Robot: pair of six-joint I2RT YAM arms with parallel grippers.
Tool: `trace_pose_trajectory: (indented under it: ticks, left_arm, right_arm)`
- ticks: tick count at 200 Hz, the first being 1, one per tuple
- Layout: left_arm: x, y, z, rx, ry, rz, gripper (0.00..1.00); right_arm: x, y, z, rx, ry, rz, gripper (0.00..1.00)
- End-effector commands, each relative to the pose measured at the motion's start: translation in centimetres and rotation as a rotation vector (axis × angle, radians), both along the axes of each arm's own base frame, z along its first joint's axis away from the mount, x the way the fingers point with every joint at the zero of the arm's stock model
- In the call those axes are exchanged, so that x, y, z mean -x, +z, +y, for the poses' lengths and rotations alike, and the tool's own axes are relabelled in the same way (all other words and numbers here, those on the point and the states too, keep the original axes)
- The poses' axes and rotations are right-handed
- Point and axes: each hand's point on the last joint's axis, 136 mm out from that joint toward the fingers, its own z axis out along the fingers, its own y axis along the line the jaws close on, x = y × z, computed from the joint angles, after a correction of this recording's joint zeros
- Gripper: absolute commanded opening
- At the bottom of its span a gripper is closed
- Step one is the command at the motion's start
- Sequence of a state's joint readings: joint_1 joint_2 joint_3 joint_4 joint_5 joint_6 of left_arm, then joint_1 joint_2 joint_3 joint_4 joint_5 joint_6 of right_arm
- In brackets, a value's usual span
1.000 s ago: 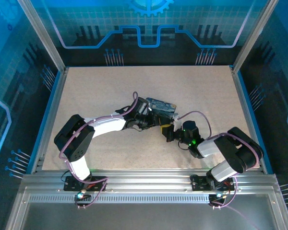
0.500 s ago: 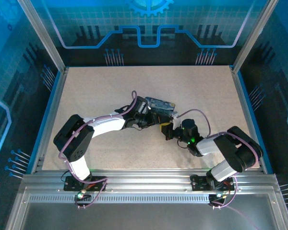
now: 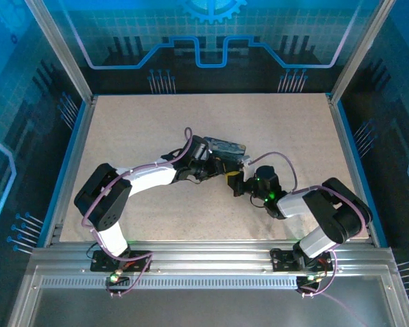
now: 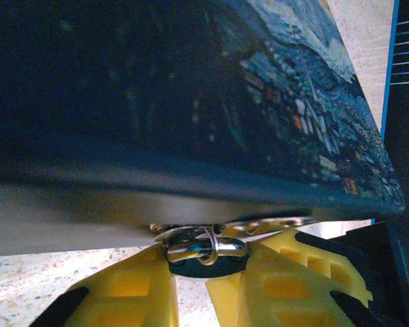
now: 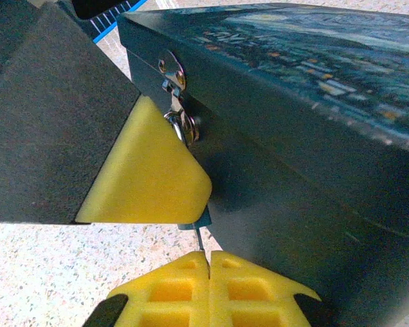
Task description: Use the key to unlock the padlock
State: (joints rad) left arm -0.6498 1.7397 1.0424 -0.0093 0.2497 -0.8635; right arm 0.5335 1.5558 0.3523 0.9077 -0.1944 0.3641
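The dark-blue painted tin (image 3: 226,146) lies mid-table, and the small padlock (image 4: 203,264) hangs from its silver hasp (image 5: 171,68). My left gripper (image 4: 194,271) is shut on the padlock's dark body, with the shiny shackle (image 4: 204,248) just above its yellow fingers. In the right wrist view a left finger (image 5: 143,170) covers most of the padlock; only its lower corner (image 5: 199,219) peeks out. My right gripper (image 5: 209,260) is shut on the key (image 5: 200,240), a thin dark sliver pointing up at that corner. Whether the tip touches the padlock I cannot tell.
The tin's side wall (image 5: 286,197) stands close on the right of the key. The two grippers (image 3: 221,165) (image 3: 236,182) meet at the tin's near edge. Bare speckled table (image 3: 136,122) stretches around them, bounded by blue rails.
My right gripper has barely moved. The left gripper has held its grip with only a slight shift.
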Motion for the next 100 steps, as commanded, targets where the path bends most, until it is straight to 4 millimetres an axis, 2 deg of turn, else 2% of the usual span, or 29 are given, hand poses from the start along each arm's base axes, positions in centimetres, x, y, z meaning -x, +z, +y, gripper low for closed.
trace_pose_trajectory:
  ticks: [1,100]
  left_arm:
    - [2.3,0.5,-1.3,0.048,-0.081,0.040,0.10]
    - [2.4,0.5,-1.5,0.057,-0.079,0.054,0.09]
  right_arm:
    - [-2.3,5.3,1.2,-0.070,0.009,-0.186,0.00]
    - [-2.9,6.5,1.6,-0.082,0.027,-0.226,0.00]
